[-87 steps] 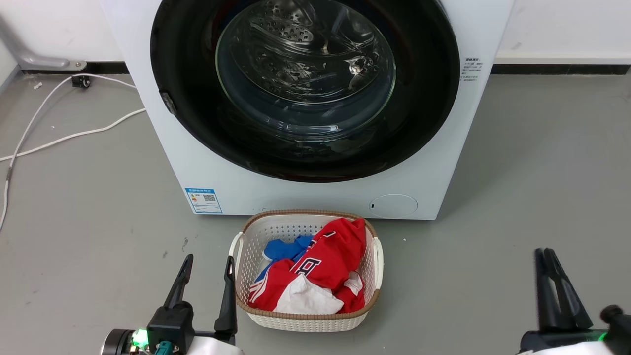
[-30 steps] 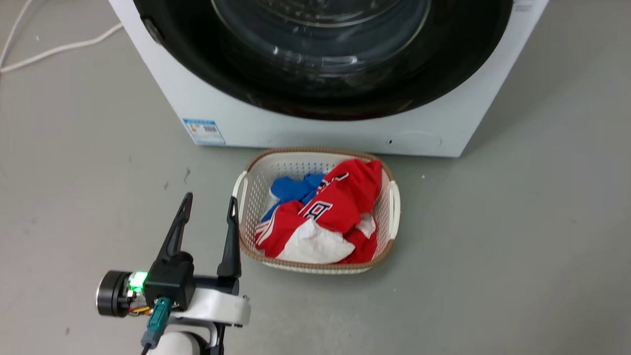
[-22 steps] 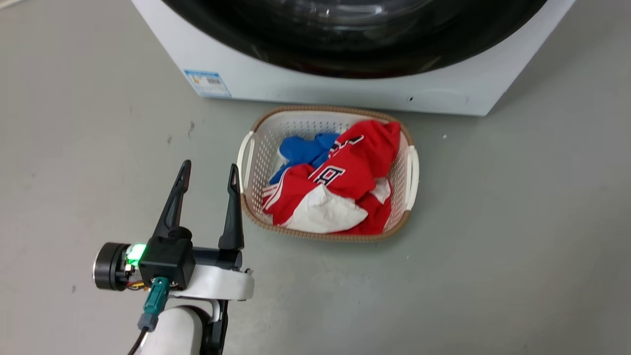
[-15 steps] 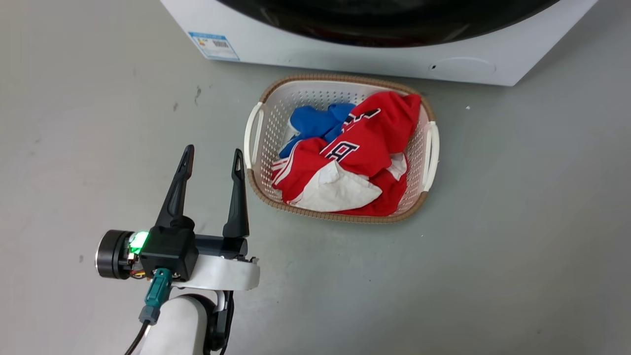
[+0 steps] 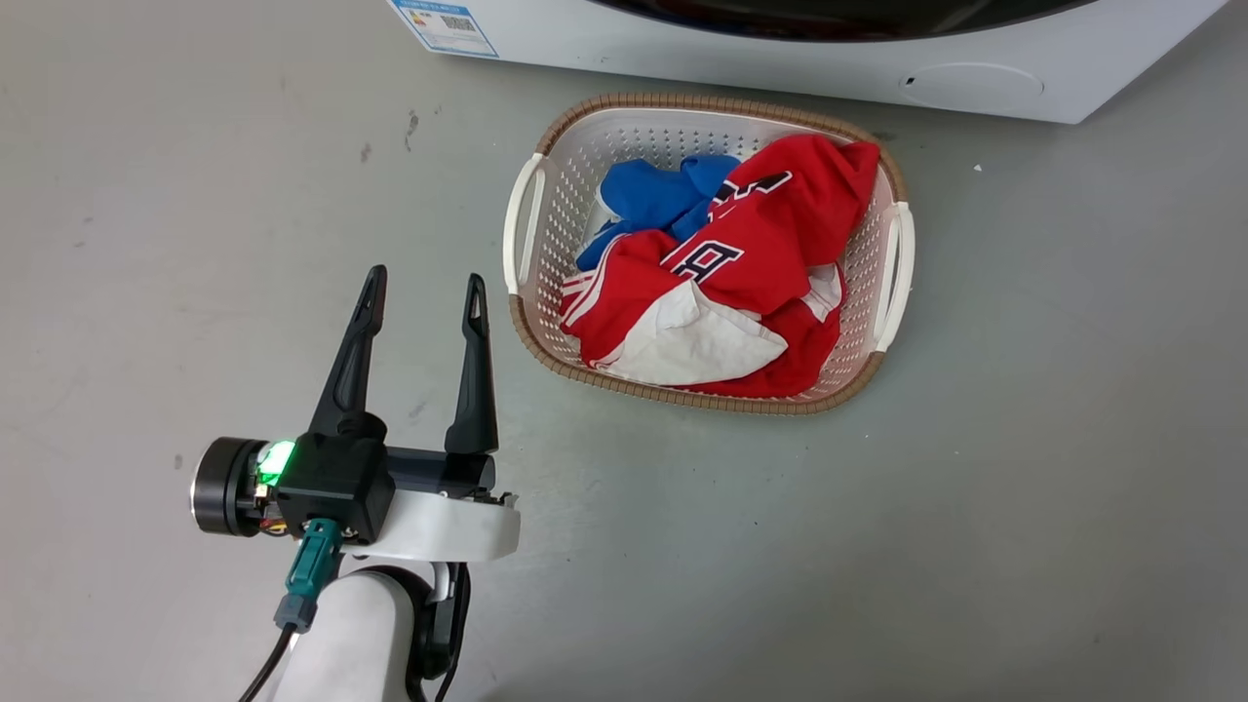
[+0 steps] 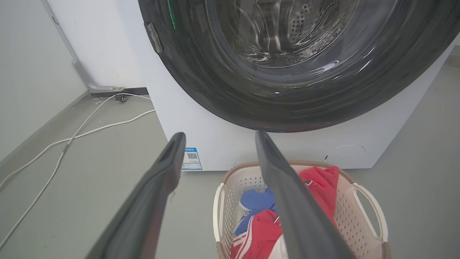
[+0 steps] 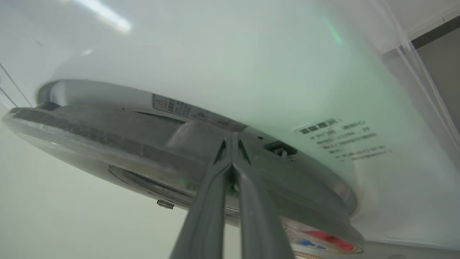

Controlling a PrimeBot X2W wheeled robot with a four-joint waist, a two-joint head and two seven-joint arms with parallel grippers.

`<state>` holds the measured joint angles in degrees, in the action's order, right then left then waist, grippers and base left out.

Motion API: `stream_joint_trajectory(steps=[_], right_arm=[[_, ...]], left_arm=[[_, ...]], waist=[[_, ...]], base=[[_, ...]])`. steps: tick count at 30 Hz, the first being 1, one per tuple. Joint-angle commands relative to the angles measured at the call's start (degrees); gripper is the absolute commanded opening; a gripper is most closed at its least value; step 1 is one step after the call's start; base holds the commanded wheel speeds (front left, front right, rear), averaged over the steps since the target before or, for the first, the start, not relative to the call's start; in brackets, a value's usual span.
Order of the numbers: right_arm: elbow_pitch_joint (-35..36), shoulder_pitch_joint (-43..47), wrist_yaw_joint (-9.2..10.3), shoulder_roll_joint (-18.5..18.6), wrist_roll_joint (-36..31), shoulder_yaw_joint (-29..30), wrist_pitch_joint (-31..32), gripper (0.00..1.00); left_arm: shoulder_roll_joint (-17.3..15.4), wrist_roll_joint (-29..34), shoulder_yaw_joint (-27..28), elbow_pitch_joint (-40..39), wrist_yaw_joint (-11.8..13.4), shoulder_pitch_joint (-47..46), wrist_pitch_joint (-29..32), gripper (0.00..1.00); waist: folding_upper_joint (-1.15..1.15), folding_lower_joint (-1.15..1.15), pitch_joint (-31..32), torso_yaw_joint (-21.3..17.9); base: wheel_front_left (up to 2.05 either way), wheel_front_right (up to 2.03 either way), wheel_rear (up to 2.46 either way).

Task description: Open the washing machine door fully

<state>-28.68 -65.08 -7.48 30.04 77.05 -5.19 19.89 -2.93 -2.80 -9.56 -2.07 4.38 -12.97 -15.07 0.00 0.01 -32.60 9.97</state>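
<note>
Your left gripper [image 5: 424, 283] hangs over the grey floor [image 5: 1024, 487], jaws wide apart, holding nothing. It sits just left of the laundry basket [image 5: 702, 102], with its right finger near the basket's left handle [image 5: 522, 229] and a gap between them in the head view. The basket is on the floor directly in front of the washing machine [image 5: 682, 58], which stands at the floor's back edge against the wall [image 6: 100, 43]. In the basket are a red jersey [image 5: 760, 253], a blue garment [image 5: 648, 195] and a white piece [image 5: 697, 341].

In the left wrist view the washing machine door [image 6: 222, 90] faces you, standing slightly open from the white front. The glass bowl [image 6: 251, 54] is in its centre and the perforated drum [image 6: 305, 28] shows through it. There's a small grey fitting [image 6: 153, 36] on the door's rim at that view's left. The blue label sticker [image 6: 191, 158] is low on the front and the round cap [image 6: 343, 154] is low on the other side. A white cable [image 6: 72, 136] runs over the floor from the wall edge.

Your right gripper [image 7: 231, 140] is pinched closed with nothing between the fingers. Its tips sit at the door's rim, seen edge-on, beside a small dark slot [image 7: 278, 148]. Can't tell if the tips touch the rim.
</note>
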Motion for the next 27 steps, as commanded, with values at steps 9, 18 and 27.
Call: stream_joint_trajectory(steps=[9, 18, 27], right_arm=[[-0.53, -1.10, -0.02, -0.36, -0.25, -3.93, 3.26, 0.00], [3.71, 3.21, -0.32, -1.13, 2.82, -8.03, 9.08, 0.00], [10.17, 9.73, -0.41, -0.89, 5.78, -9.53, 10.49, 0.00]], left_arm=[[0.03, -0.70, -0.43, 0.40, 0.24, -1.17, -0.16, 1.00], [0.03, 0.05, 0.39, 0.94, -0.24, -0.49, -0.16, 1.00], [0.02, 0.58, 1.38, 1.57, -0.48, 1.07, -0.16, 1.00]], waist=[[0.00, -0.01, -0.98, 0.17], [0.00, -0.01, 0.83, -1.06], [0.00, -0.01, 3.79, -2.33]], base=[[0.00, 0.00, 0.00], [0.00, 0.00, 0.00], [0.00, 0.00, 0.00]])
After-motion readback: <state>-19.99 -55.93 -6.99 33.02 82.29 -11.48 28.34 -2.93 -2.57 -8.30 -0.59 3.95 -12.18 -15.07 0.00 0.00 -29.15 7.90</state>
